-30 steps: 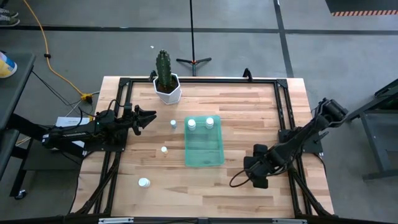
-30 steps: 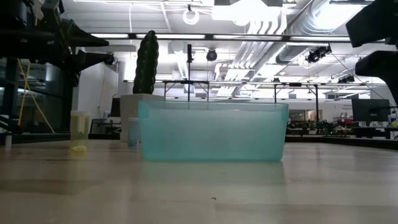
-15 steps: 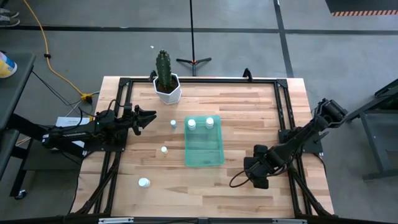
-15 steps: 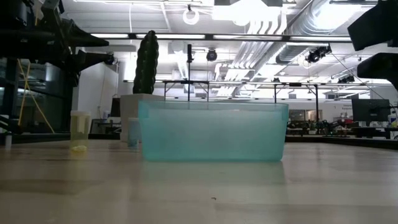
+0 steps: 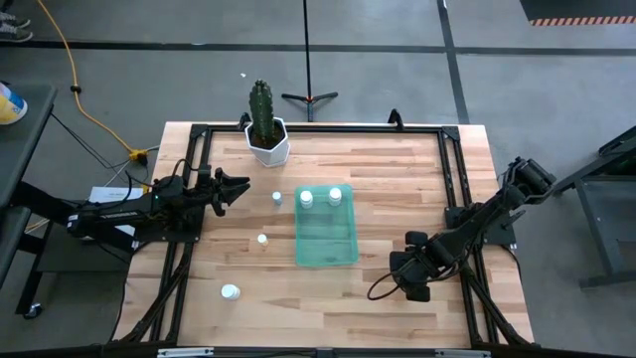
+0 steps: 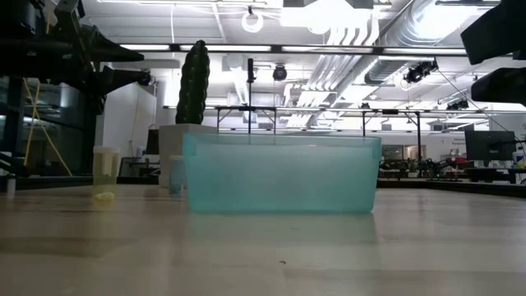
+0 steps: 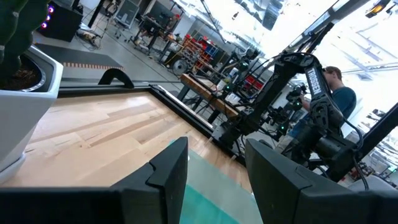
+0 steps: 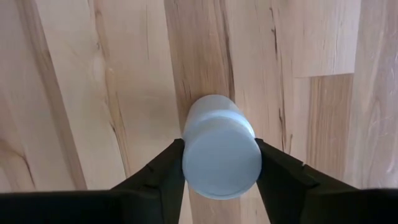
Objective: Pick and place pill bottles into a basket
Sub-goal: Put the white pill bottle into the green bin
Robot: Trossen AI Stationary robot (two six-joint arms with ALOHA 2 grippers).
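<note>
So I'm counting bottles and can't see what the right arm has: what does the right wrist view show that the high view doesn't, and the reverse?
Only the right wrist view shows a pill bottle standing between the right gripper's fingers, which press against its sides, with bare wood beneath. Only the high view shows the green basket with two bottles inside, three loose bottles on the table, the cactus pot, and the left gripper by the left edge. Both share the right gripper and the wooden tabletop.
</note>
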